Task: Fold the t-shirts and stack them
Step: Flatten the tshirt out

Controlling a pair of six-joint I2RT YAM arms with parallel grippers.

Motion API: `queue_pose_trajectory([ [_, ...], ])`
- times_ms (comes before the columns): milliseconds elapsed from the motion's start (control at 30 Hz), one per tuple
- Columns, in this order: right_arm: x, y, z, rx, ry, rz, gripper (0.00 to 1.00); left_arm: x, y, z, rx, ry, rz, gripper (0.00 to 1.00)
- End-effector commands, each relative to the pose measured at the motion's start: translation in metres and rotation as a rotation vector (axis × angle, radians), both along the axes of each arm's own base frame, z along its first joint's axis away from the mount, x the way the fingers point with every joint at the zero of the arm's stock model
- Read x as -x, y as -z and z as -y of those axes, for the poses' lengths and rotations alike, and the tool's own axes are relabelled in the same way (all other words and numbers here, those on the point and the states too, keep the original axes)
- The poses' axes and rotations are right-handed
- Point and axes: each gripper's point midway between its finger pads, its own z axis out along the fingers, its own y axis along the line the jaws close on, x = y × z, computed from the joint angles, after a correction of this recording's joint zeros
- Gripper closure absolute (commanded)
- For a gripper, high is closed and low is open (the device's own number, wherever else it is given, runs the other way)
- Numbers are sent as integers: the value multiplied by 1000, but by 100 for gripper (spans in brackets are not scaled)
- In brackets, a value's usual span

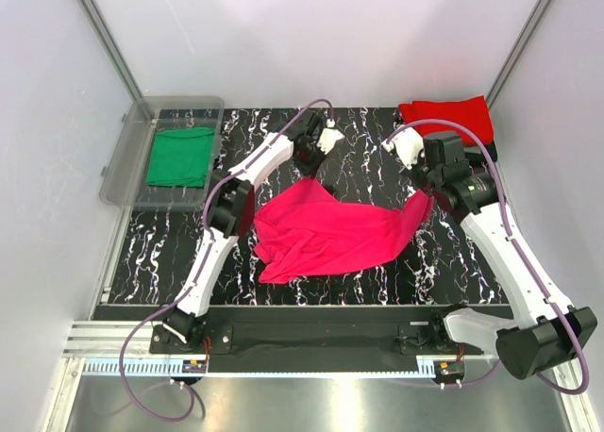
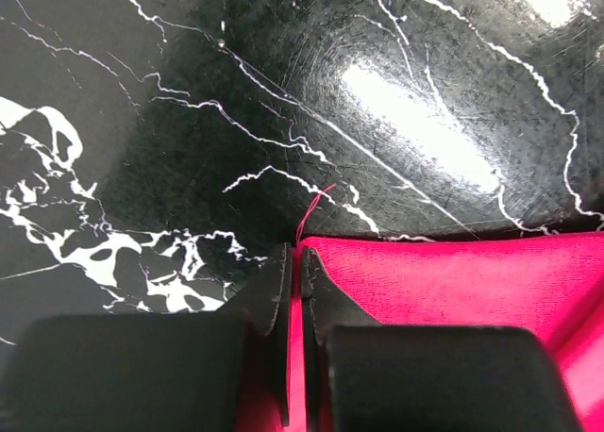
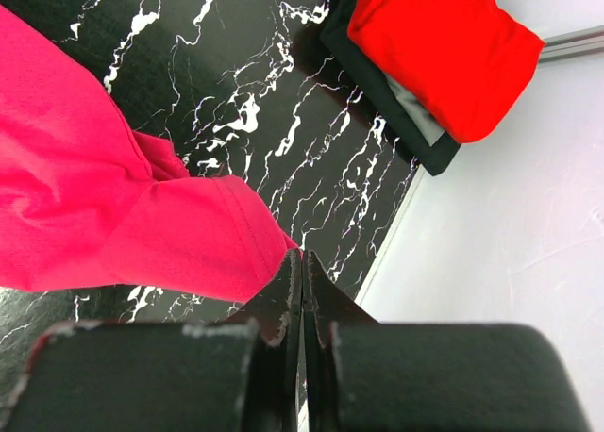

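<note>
- Status, magenta-pink t-shirt [image 1: 330, 232]: unfolded and crumpled mid-table, between the two arms. It lies on the black marble-pattern table [image 1: 151, 253], with the near part flat on the surface and only the far-right corner raised.
- left gripper [image 1: 316, 174]: sits at the shirt's far-left peak.
- Left wrist view: left gripper [image 2: 294, 262] has its jaws almost together. A thin layer of the magenta-pink t-shirt [image 2: 453, 281] is pinched between them, right at the cloth's edge.
- A loose pink thread [image 2: 313, 206] sticks out from that edge over the bare table [image 2: 283, 92].
- right gripper [image 1: 426, 194]: sits at the shirt's far-right corner, with the cloth drawn up to a point there.
- Right wrist view: right gripper [image 3: 302, 262] has its jaws pressed together, no visible gap. The hemmed tip of the magenta-pink t-shirt [image 3: 113, 196] is caught at the fingertips. The rest of the cloth hangs off to the left above the table [image 3: 236, 102].
- The grip depth on the right side is hidden by the fingers.
- red t-shirt [image 1: 448, 119]: folded, in the far-right corner of the table, well apart from the pink one.
- Right wrist view: red t-shirt [image 3: 444, 45] rests on a dark flat item [image 3: 373, 92]. I cannot tell what that item is. The white wall [image 3: 491, 290] is just beside it.
- green t-shirt [image 1: 179, 157]: folded flat inside the clear bin [image 1: 127, 168], on the table's far-left corner, well apart from both grippers.
</note>
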Motion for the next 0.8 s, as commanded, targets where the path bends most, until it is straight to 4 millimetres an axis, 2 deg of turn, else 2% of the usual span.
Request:
queue_pose_trajectory([
  [0, -6, -16, 0, -39, 22, 44, 100, -9, -67, 1, 100, -13, 85, 100],
  [33, -9, -22, -2, -45, 21, 58, 100, -11, -82, -1, 114, -19, 110, 100],
  [67, -12, -23, -2, -46, 25, 58, 100, -12, -116, -2, 143, -19, 166, 100],
  [133, -18, -38, -3, -51, 30, 92, 100, -13, -152, -8, 168, -32, 229, 100],
  [167, -24, -40, -3, -46, 34, 95, 100, -9, -186, -12, 195, -33, 282, 100],
  [200, -29, -45, 0, -38, 48, 112, 100, -7, -200, -16, 205, -40, 304, 100],
  [233, -36, -59, 5, -46, 73, 147, 100, -5, -215, -21, 218, -51, 326, 100],
  [267, -47, -62, 7, -55, 93, 160, 100, 3, -246, -27, 243, -55, 372, 100],
  [300, -54, -68, 9, -76, 114, 176, 100, 7, -254, -33, 244, -63, 384, 100],
  [333, -60, -84, 10, -138, 150, 217, 100, 12, -267, -37, 252, -66, 404, 100],
  [367, -73, -83, 20, -169, 198, 218, 100, 22, -295, -45, 272, -71, 452, 100],
  [400, -79, -87, 16, -226, 192, 220, 100, 26, -307, -52, 273, -85, 476, 100],
  [433, -85, -101, 15, -305, 214, 248, 100, 30, -319, -59, 279, -97, 499, 100],
  [467, -95, -98, 19, -341, 232, 237, 100, 42, -347, -68, 298, -105, 553, 100],
  [500, -101, -101, 10, -396, 199, 229, 100, 46, -358, -76, 295, -126, 580, 100],
  [533, -106, -119, 7, -457, 199, 262, 100, 49, -369, -86, 300, -148, 603, 100],
  [567, -120, -113, 4, -476, 203, 241, 100, 62, -390, -96, 323, -166, 638, 100],
  [600, -128, -119, 5, -507, 210, 247, 100, 64, -394, -106, 319, -189, 647, 100],
  [633, -133, -150, 6, -576, 226, 312, 100, 68, -398, -111, 319, -203, 659, 100],
  [667, -146, -145, 4, -616, 232, 284, 100, 78, -404, -119, 318, -212, 674, 100],
  [700, -151, -153, 9, -661, 245, 295, 100, 80, -407, -125, 315, -230, 685, 100],
  [733, -157, -173, 9, -739, 267, 328, 100, 85, -415, -131, 324, -243, 697, 100],
  [767, -158, -183, 12, -777, 271, 344, 100, 87, -416, -134, 326, -254, 699, 100],
])
